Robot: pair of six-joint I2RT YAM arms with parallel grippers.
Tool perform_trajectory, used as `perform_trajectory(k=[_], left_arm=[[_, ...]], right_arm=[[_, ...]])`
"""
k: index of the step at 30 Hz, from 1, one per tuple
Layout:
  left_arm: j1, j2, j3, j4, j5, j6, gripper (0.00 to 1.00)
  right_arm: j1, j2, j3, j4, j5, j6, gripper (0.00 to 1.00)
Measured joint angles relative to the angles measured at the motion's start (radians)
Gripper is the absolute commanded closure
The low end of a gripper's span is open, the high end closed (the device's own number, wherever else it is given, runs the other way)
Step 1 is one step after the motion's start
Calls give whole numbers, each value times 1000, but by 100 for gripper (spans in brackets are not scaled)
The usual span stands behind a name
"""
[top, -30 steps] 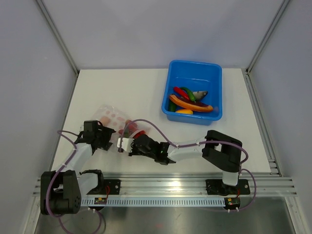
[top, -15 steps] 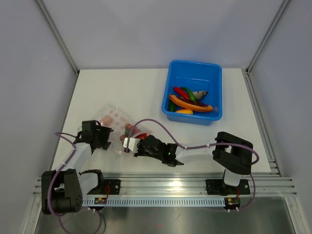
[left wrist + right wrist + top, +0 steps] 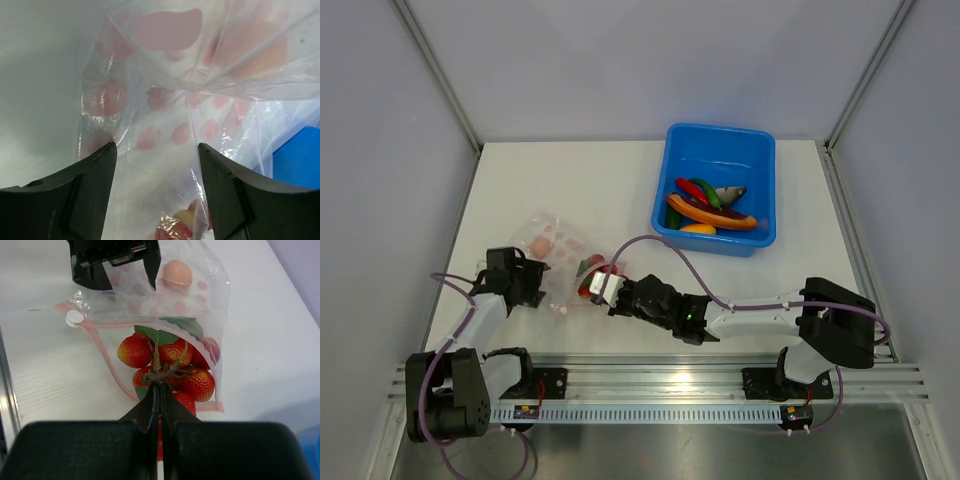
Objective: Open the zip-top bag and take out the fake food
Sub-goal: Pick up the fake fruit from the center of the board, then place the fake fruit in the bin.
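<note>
The zip-top bag (image 3: 555, 245) lies open on the white table, clear with pink spots and a pink zipper strip (image 3: 107, 369). Half out of the bag's mouth lies a red berry bunch (image 3: 200, 383) with green leaves; my right gripper (image 3: 161, 382) is shut on its brown stem. A pale egg (image 3: 177, 274) sits deeper inside the bag. My left gripper (image 3: 157, 146) stands open over the bag's far end, with crinkly plastic between its fingers (image 3: 90, 190). From above, the left gripper (image 3: 535, 280) is left of the bag and the right gripper (image 3: 593, 286) at its near right corner.
A blue tub (image 3: 720, 150) stands at the back right and holds a grey fish (image 3: 730, 193), a green cucumber (image 3: 706, 190), a red pepper (image 3: 686, 187) and orange pieces (image 3: 712, 217). The right arm's cable (image 3: 660, 255) loops above the table. Grey walls close in the sides.
The right gripper, still shut on the bunch's stem, has moved right and slightly away from the near edge, and its arm has stretched out to the right. The bag shifted slightly. The left gripper barely moved.
</note>
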Motion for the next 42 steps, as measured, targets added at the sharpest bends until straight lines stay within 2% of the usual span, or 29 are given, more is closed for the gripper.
perform_trajectory(k=[7, 23, 33, 42], left_arm=[[1, -15, 0, -13, -14, -3, 32], [2, -37, 0, -29, -39, -3, 33], [2, -87, 0, -61, -75, -2, 34], [2, -176, 0, -80, -97, -2, 34]], right_arm=[[-14, -105, -6, -18, 39, 48, 100], [-201, -398, -11, -102, 41, 246, 100], [-323, -405, 34, -196, 101, 335, 100], [-486, -365, 171, -259, 143, 404, 100]])
